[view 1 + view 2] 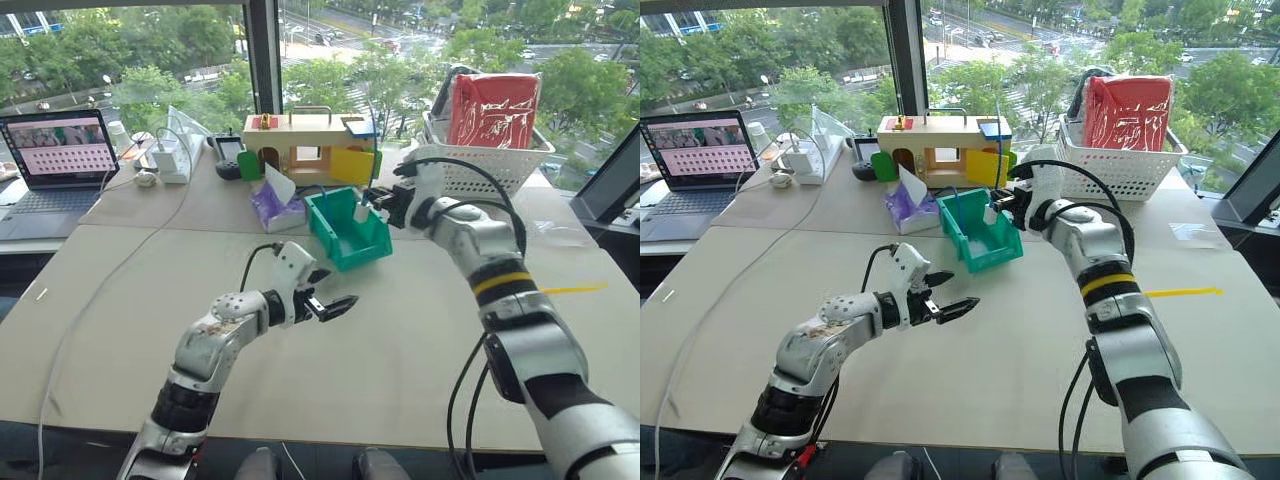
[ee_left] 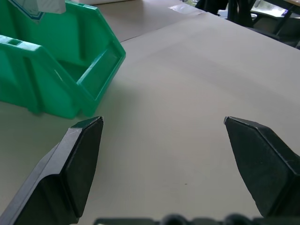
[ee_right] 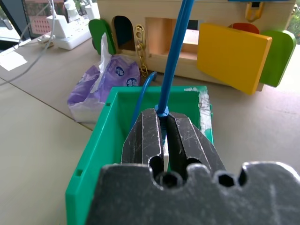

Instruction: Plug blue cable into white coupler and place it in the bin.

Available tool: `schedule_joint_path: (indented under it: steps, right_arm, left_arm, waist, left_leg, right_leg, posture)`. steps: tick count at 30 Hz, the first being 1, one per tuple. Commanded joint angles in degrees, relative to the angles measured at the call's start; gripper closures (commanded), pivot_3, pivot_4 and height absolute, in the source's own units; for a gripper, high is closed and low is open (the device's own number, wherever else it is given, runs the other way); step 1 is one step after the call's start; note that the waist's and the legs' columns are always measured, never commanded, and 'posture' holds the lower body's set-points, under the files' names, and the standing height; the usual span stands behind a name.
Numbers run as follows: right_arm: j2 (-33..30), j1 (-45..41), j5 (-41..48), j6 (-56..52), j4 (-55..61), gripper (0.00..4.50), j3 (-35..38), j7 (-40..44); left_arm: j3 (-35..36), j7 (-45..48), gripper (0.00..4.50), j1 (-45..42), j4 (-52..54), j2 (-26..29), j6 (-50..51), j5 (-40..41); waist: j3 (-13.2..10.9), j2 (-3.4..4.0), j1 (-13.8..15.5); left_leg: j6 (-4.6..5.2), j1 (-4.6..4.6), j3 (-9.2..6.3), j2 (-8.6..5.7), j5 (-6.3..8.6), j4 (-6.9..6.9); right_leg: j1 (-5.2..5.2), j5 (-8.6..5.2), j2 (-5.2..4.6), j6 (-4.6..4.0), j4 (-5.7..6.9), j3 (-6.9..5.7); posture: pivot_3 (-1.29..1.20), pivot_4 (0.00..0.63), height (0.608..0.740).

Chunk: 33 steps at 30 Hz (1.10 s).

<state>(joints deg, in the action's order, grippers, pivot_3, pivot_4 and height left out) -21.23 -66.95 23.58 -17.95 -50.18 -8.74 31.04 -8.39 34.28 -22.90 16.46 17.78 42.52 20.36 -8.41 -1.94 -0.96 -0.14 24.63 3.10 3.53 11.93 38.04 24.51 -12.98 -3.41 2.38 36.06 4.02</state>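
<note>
The table (image 1: 400,330) carries the green bin (image 1: 345,232) at its middle, long axis running near-right to far-left, its low lip toward the near right. Behind it stands a toy house (image 1: 305,145); to its left lies a purple packet (image 1: 272,205). The right gripper (image 1: 372,203) hovers over the bin, jaws clenched on the blue cable (image 3: 174,56), which rises steeply from the jaws and loops back down into the bin. The white coupler (image 1: 361,212) hangs just below the jaws, above the bin's inside. The left gripper (image 1: 335,296) hovers nearer, jaws released, empty.
</note>
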Motion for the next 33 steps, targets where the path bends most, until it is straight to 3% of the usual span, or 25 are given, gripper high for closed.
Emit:
schedule_joint_path:
  steps: [1,3,7,12,15,17,19,22,24,28,33]
  right_arm:
    - [1.6,-4.0,-3.9,5.5,-6.4,3.62,2.4,3.1]
    - [2.3,-5.4,-4.3,6.5,-8.4,3.16,4.1,4.0]
    - [2.5,-7.1,-3.3,6.7,-8.9,1.65,8.7,5.4]
    - [-1.3,-4.2,-1.6,0.8,1.3,0.03,12.6,11.1]
    - [-6.8,3.2,2.9,-9.5,18.1,0.03,13.1,18.3]
    - [-14.2,16.1,7.2,-15.5,37.0,0.03,13.2,24.4]
    - [-17.4,25.9,9.6,-17.7,49.1,0.03,15.2,24.3]
    - [-16.5,38.4,10.6,-16.9,60.1,0.03,21.0,17.5]
    - [-15.3,45.2,8.3,-14.4,64.8,0.03,23.2,13.3]
    - [-10.0,58.7,5.0,-10.6,70.3,0.03,24.2,6.7]
    - [-6.3,63.1,-0.2,-5.4,68.3,0.03,23.5,1.4]
  left_arm:
    - [2.1,-2.3,0.00,2.1,5.6,1.1,0.2,0.0]
    - [2.7,-3.8,0.00,3.4,6.5,2.4,0.4,-1.0]
    - [4.9,-5.0,0.00,4.4,7.0,3.9,-0.4,-0.7]
    - [8.7,-2.9,0.00,3.1,6.2,5.3,-2.5,1.7]
    - [11.6,-0.3,0.00,2.5,5.3,7.1,-3.2,3.8]
    - [14.3,2.2,0.00,2.1,2.7,9.0,-5.2,4.9]
    - [16.1,4.2,0.00,2.3,0.6,10.2,-7.6,5.7]
    - [16.7,3.8,0.00,3.6,-3.3,11.0,-15.2,1.7]
    - [15.3,3.4,0.00,4.3,-6.9,12.0,-18.5,-1.7]
    - [15.6,7.5,0.00,5.9,-11.7,11.4,-21.0,0.6]
    - [15.4,9.0,0.00,4.3,-15.7,10.5,-21.5,1.5]
  waist:
    - [0.0,0.01,0.0]
    - [0.0,0.01,0.0]
    - [0.0,0.05,-0.1]
    - [-0.1,0.07,0.1]
    - [-0.1,0.07,0.4]
    - [-0.1,0.06,1.0]
    - [-0.1,0.06,1.4]
    - [-0.1,0.08,0.7]
    - [-0.1,0.08,0.1]
    - [0.0,0.05,0.0]
    - [-0.1,0.04,0.0]
  left_leg:
    - [0.00,0.00,0.00,0.00,0.00,0.00]
    - [-0.01,0.00,0.00,0.01,0.00,0.00]
    - [-0.03,-0.01,0.00,0.01,-0.01,0.00]
    - [-0.03,-0.01,-0.01,0.02,-0.01,0.00]
    - [-0.03,0.01,-0.01,0.02,-0.01,-0.01]
    - [-0.03,0.03,-0.07,0.01,-0.01,-0.05]
    - [-0.05,0.03,-0.21,-0.02,0.01,-0.14]
    - [-0.07,0.00,-0.13,-0.01,0.04,-0.17]
    - [-0.09,-0.09,-0.08,-0.03,0.02,-0.16]
    - [-0.16,-0.45,-0.09,0.01,-0.04,-0.16]
    - [-0.26,-0.39,-0.03,-0.02,-0.26,-0.14]
  right_leg:
    - [0.00,0.00,0.00,0.00,0.01,0.00]
    - [0.01,0.00,0.00,-0.01,0.03,-0.01]
    - [0.02,0.01,0.00,-0.02,0.07,-0.02]
    - [0.01,0.01,0.00,-0.02,0.06,-0.04]
    - [0.01,0.01,0.00,-0.02,0.04,-0.05]
    - [-0.01,0.00,-0.01,-0.01,0.02,-0.10]
    - [-0.10,-0.02,-0.01,0.00,-0.06,-0.16]
    - [-0.06,-0.03,-0.01,0.00,-0.08,-0.11]
    - [-0.07,-0.02,-0.01,0.00,0.00,-0.02]
    - [-0.32,-0.04,0.06,-0.02,0.08,0.00]
    - [-0.24,-0.04,0.01,0.06,0.09,0.04]
  posture:
    - [0.00,0.150,0.719]
    - [0.00,0.150,0.719]
    - [0.00,0.150,0.719]
    - [0.00,0.150,0.719]
    - [0.00,0.150,0.719]
    - [0.00,0.150,0.719]
    - [0.00,0.150,0.719]
    - [0.00,0.150,0.719]
    - [0.00,0.150,0.719]
    - [0.00,0.150,0.719]
    - [0.00,0.150,0.719]
